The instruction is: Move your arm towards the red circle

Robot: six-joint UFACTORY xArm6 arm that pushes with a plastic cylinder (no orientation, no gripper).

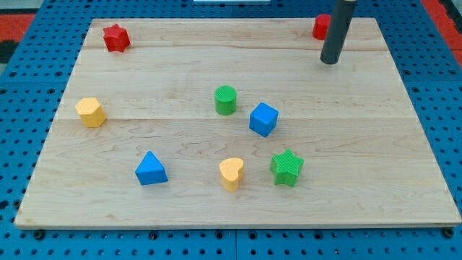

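Standing near the view's top right corner of the tabletop, my tip is just below the red circle, slightly toward the view's right of it. The rod rises in front of this block and hides its right part, so only the left part of the red shape shows, and its round form is hard to confirm. Whether my tip touches the block I cannot tell; it seems to be a little apart from it, on the side toward the view's bottom. The end effector is only a straight dark rod, so there is nothing to spread, press together or pinch; it holds nothing.

I judge that the task is almost finished: the approach is nearly complete, and what is left is only a short move toward the view's top, if closer contact is wanted.

Farther out, the other blocks are all well apart from my tip. The green cylinder and the blue cube stand near the middle. Lower are the green star, the yellow heart and the blue triangle. At the view's left are the yellow block and, at the top left, the red star.
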